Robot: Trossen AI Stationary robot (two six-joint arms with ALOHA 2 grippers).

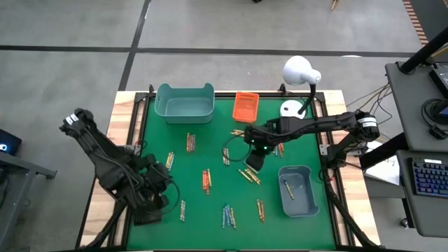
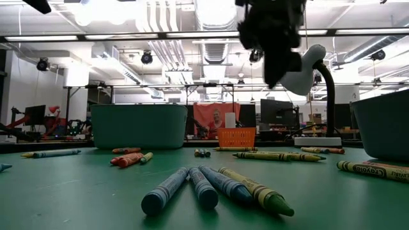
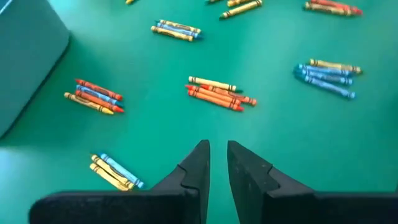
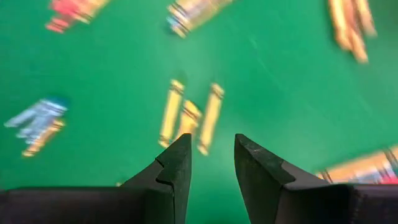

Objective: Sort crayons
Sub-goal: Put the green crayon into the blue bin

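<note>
**Both grippers empty over the mat**

I see my right gripper [image 4: 211, 165] hovering, fingers parted and empty, above yellow crayons [image 4: 189, 116] mid-mat. Left gripper [image 3: 217, 163] hangs near the front-left, fingers nearly closed, gripping nothing. One crayon lies in the grey bin [image 1: 297, 203].

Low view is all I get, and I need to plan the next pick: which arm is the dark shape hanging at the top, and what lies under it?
Observer: The right arm. The right pincer hovers over three yellow crayons, jaws open and empty.
Operator: Anything sorted yet?
Observer: The bin beside that arm holds one yellow crayon.
Operator: And the other arm?
Observer: The left pincer is above the table's left side, empty, jaws nearly together.
</note>
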